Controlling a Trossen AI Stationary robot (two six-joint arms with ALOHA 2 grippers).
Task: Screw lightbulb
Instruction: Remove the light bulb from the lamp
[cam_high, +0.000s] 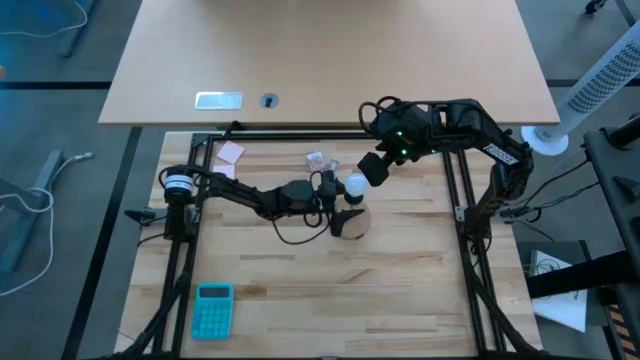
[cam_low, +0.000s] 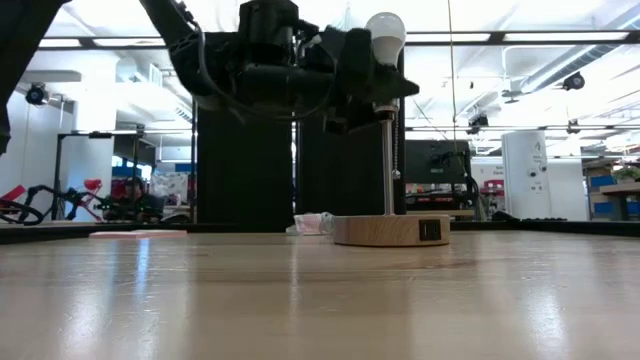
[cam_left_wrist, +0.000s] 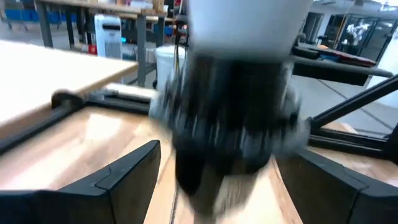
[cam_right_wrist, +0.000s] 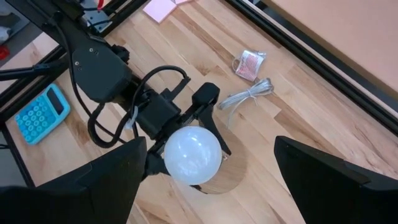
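The lightbulb (cam_low: 385, 35), white and frosted, sits upright in the black socket (cam_left_wrist: 233, 106) on top of a thin stem. The stem rises from a round wooden disc (cam_low: 390, 231) that rests on the table. My left gripper (cam_high: 345, 197) reaches in level from the table's left. It is open, with one finger (cam_left_wrist: 127, 177) on each side of the socket just below the bulb, apart from it. My right gripper (cam_right_wrist: 211, 186) hangs open above the lightbulb (cam_right_wrist: 191, 155), tilted down, with nothing between its fingers.
A teal calculator (cam_high: 212, 308) lies near the front left. A pinkish wrapper (cam_right_wrist: 250, 64) and a coiled cord (cam_right_wrist: 249, 96) lie beyond the disc, and pink notes (cam_high: 231, 152) lie at the far left. A second tabletop (cam_high: 330, 60) adjoins the far edge.
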